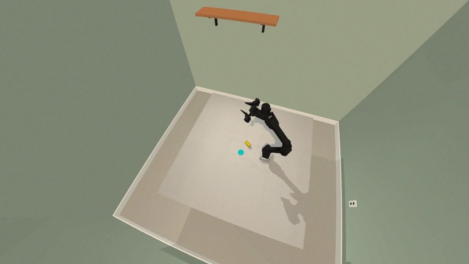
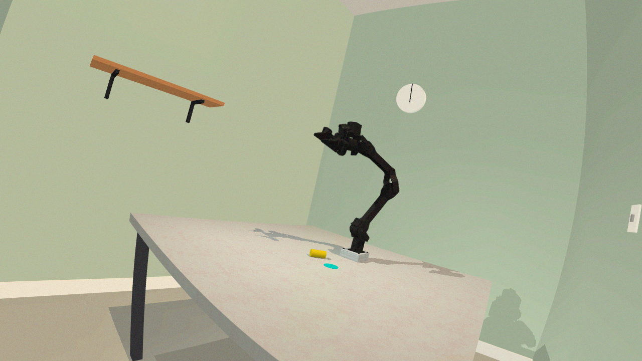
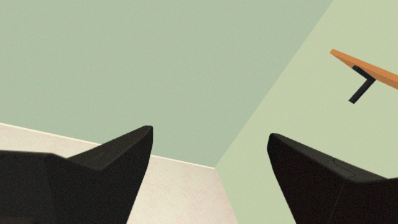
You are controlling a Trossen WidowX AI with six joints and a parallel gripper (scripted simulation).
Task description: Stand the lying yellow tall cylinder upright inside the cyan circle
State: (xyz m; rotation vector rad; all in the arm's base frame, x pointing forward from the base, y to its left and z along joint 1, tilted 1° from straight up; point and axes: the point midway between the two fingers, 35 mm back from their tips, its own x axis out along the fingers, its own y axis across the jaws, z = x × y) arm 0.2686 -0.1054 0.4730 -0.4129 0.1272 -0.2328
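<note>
The yellow cylinder [image 1: 247, 143] [image 2: 317, 253] lies on its side on the table, beside the cyan circle and not touching it. The flat cyan circle [image 1: 240, 152] [image 2: 330, 266] has nothing on it. My gripper [image 1: 243, 106] [image 2: 318, 134] [image 3: 211, 137] is open and empty, high above the table and well away from the cylinder. The wrist view shows the two fingertips apart with only walls and a strip of the table behind them; the cylinder and the circle are not in that view.
The arm's pale base [image 1: 265, 158] [image 2: 354, 254] stands on the table [image 1: 209, 177] [image 2: 287, 287], close to the cylinder and the circle. An orange shelf [image 1: 237, 15] [image 2: 157, 81] [image 3: 382, 73] is on one wall. A round white clock [image 2: 411, 98] hangs on another wall.
</note>
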